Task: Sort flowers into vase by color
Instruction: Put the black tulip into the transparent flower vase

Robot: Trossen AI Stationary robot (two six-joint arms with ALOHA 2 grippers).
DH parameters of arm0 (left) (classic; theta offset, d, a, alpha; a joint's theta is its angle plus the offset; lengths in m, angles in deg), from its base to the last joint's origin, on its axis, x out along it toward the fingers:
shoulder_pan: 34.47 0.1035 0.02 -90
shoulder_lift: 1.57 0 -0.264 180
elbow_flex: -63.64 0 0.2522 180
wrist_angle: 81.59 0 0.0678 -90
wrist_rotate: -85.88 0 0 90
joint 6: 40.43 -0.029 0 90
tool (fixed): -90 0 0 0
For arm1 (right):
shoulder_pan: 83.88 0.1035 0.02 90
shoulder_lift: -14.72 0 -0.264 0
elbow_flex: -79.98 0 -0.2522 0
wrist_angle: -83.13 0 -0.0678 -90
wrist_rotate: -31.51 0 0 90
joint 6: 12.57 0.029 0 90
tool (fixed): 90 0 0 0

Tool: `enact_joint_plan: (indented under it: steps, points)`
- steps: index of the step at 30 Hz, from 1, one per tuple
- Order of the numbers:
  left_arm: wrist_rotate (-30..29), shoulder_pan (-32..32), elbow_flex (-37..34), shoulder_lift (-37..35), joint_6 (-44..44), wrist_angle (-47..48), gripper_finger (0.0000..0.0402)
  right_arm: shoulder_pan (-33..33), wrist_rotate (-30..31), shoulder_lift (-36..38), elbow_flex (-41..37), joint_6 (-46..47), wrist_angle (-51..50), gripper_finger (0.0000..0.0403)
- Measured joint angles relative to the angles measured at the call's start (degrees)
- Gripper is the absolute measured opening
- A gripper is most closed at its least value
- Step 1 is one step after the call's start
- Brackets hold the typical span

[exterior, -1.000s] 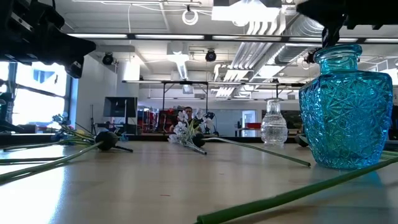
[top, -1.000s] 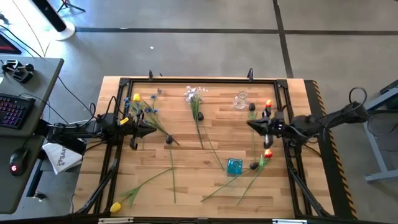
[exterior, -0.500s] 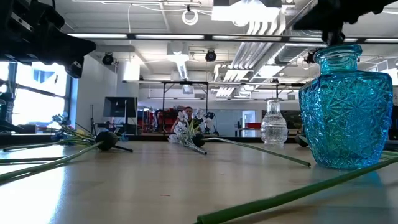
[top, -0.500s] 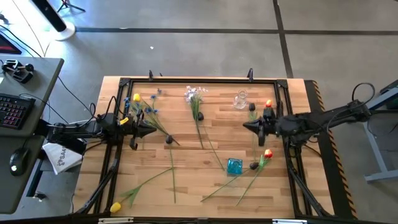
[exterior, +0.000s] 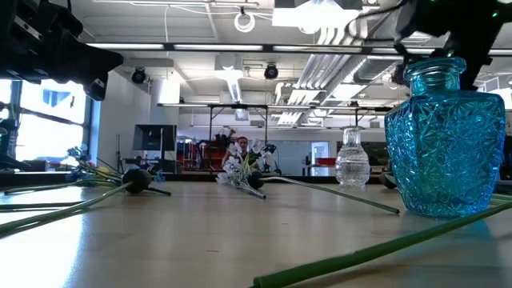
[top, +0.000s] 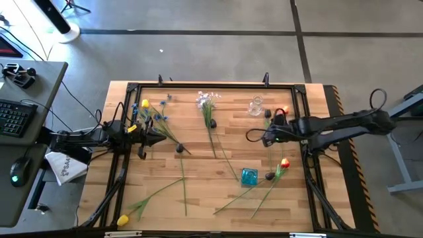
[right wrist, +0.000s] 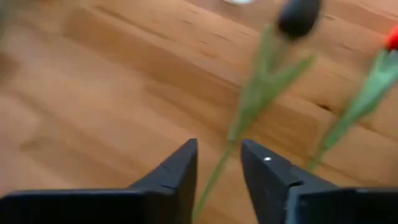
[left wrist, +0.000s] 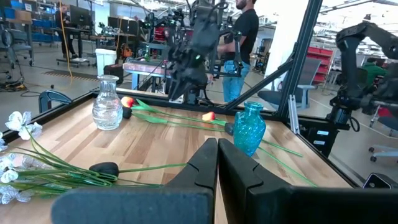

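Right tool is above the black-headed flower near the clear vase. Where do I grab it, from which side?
Take the black-headed flower by its thin stem, below the head, coming straight down: it lies flat on the table, the stem running between the open fingers of the right tool, the red flower apart alongside.

The bench (top: pixel 198 172) is pale wood in planks, smooth with a soft sheen, edged by a dark matt metal frame (top: pixel 211 85). The blue vase (exterior: pixel 445 136) is glossy cut glass, faceted all over; the clear vase (left wrist: pixel 107 103) is patterned glass. The flowers (top: pixel 209 106) have cloth-like heads on thin plastic-looking stems. Both end effectors, left (left wrist: pixel 217 163) and right (right wrist: pixel 219 163), look like matt black plastic.
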Motion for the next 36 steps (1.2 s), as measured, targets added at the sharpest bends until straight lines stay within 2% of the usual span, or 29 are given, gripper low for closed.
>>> enact_joint_plan:
  steps: [5,10,15,21,27,33,36]
  points:
    - [0.0,0.0,0.0,0.0,0.0,0.0,0.0000,-4.2,-3.6,-7.3,0.0,0.6,1.3,0.0190]
    - [0.0,0.0,0.0,0.0,0.0,0.0,0.0000,-6.6,-5.0,-14.4,0.0,-1.8,4.4,0.0191]
    - [0.0,0.0,0.0,0.0,0.0,0.0,0.0000,-8.2,-7.0,-20.0,0.0,-5.1,9.2,0.0165]
    - [0.0,0.0,0.0,0.0,0.0,0.0,0.0000,-10.1,-7.2,-24.0,0.2,-5.5,9.9,0.0130]
    - [0.0,0.0,0.0,0.0,0.0,0.0,0.0000,-10.3,-7.7,-24.9,0.3,-6.9,10.9,0.0088]
    - [0.0,0.0,0.0,0.0,0.0,0.0,0.0000,-10.3,-8.7,-24.9,0.2,-8.1,11.5,0.0011]
    - [0.0,0.0,0.0,0.0,0.0,0.0,0.0000,-9.7,-8.5,-24.4,0.2,-8.5,11.6,0.0013]
